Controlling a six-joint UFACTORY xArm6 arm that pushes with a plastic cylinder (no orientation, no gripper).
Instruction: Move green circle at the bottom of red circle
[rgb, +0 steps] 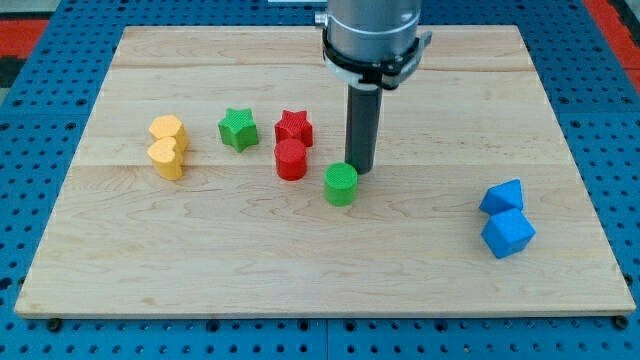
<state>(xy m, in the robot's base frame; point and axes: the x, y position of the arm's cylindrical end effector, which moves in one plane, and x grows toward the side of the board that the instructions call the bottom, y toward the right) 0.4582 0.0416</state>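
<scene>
1. Since the arm ends in a bare rod and carries no pincer, there is nothing wide, narrow or holding to report; my tip (362, 172) rests on the desk (200, 270), touching or just beside the green circle (341, 184) on its upper-right side.
2. The green circle therefore lies toward the view's lower left from my tip. It sits to the view's right of the red circle (291, 159) and slightly lower, near it but with a gap of bare wood between them.
3. The spot I judge as the goal is directly below the red circle, so the green circle needs to travel leftward and a little downward. From where my tip stands, a push toward the lower left looks roughly in line with that path.
4. The green circle is round, so it has no long axis; an off-centre push may let it roll off my tip sideways.
5. Open room is good: the wood below the red circle is bare down to the bottom edge.
6. Other blocks stand clear of the path: the red star (294, 127) and green star (238, 129) lie above, two yellow blocks (167, 146) far left, two blue blocks (506, 220) far right.
</scene>
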